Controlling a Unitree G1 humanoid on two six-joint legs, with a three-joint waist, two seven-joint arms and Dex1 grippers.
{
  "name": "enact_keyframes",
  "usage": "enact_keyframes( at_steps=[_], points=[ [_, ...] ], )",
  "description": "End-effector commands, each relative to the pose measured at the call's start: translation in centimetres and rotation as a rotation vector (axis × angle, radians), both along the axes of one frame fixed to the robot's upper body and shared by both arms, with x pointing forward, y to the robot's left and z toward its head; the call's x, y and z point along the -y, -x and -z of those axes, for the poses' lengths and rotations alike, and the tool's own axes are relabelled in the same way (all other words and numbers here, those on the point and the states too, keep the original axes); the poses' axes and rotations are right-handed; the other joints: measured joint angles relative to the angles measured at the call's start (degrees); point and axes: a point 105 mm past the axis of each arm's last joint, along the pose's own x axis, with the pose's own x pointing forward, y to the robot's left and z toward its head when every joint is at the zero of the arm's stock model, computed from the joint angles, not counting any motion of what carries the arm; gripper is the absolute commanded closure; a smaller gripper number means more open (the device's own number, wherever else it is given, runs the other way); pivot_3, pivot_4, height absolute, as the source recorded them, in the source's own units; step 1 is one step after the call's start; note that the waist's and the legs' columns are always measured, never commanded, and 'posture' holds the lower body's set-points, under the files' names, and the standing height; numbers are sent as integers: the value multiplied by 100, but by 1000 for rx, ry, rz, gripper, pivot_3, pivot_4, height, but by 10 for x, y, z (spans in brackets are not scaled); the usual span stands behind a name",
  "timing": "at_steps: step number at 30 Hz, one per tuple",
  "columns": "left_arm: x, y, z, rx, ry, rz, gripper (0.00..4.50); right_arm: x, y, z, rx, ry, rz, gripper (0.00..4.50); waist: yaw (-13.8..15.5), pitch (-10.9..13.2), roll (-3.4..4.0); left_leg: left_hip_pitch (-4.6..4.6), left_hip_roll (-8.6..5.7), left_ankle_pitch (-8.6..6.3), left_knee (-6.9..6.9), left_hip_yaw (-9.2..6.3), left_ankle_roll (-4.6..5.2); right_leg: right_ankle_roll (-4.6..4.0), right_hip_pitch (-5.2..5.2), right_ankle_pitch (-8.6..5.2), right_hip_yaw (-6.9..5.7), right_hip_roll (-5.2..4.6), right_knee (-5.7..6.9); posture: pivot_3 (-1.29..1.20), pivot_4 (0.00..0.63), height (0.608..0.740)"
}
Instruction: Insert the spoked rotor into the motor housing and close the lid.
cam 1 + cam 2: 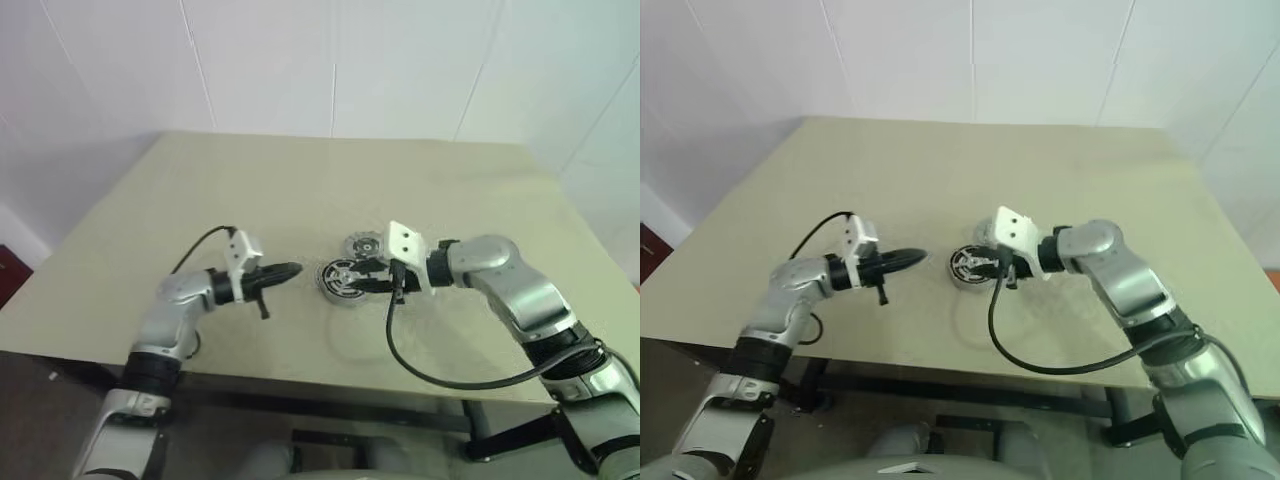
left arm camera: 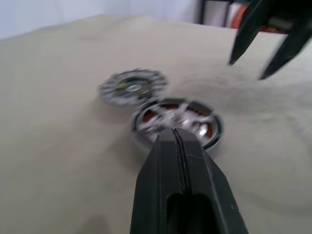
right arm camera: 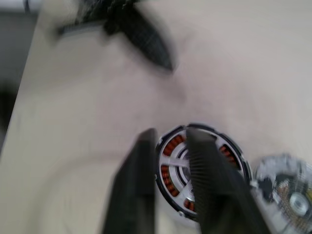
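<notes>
The motor housing (image 1: 343, 281) lies mid-desk (image 1: 300, 190) with the spoked rotor (image 2: 176, 118) seated in it, copper windings visible between the spokes. The lid (image 1: 364, 246) lies touching it on the far side. The right gripper (image 3: 168, 141) hovers over the housing's rim, jaws partly open, empty. The left gripper (image 1: 288, 271), jaws closed and empty, sits near the housing.

A lab: bare beige table (image 1: 300, 190) against plain white panelled walls (image 1: 330, 60).
</notes>
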Motion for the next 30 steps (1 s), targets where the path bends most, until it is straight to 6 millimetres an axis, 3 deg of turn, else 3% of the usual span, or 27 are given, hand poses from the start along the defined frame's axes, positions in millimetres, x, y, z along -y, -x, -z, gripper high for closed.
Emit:
enact_keyframes(
  at_steps=[1, 4, 7, 18, 22, 30],
  points=[
    [-11, 2, -8, 60, 26, -65, 4500, -2, -1, -4, 104, 188, -161, 1942, -13, 0, 0, -2, -1, 0, 0, 1, 0, 0, 1, 0, 0, -2, -1, 0, 0, 740],
    [-11, 5, -6, 56, 44, -94, 4500, 0, -5, -2, 135, 273, -213, 951, -11, 0, 0, -11, -2, -1, 0, 6, -1, 0, -7, 1, 0, -6, -2, 0, 0, 740],
    [-4, 6, -1, 48, 81, -125, 4500, 5, -18, 12, 180, 396, -253, 38, -15, -1, 0, -15, -2, -6, -1, 4, -11, -1, -13, 2, -4, -6, 3, 0, 0, 740],
    [-4, 2, -3, 48, 121, -184, 4500, 14, -43, 35, 223, 501, -263, 38, -29, -2, 3, -8, -2, -5, -1, 6, -17, -8, -15, 8, -3, 0, 12, 0, 0, 740],
    [-5, 1, -2, 48, 116, -187, 4500, 14, -45, 37, 227, 502, -258, 857, -28, -2, 4, -6, -2, -5, -1, 6, -18, -8, -15, 8, -4, 1, 14, 0, 0, 740],
    [-4, 0, -4, 50, 120, -187, 4500, 16, -46, 41, 221, 506, -256, 3606, -38, -4, 3, 15, -2, -5, -1, 6, -18, -9, 2, 8, -3, 3, 17, 0, 0, 740]
  ],
)
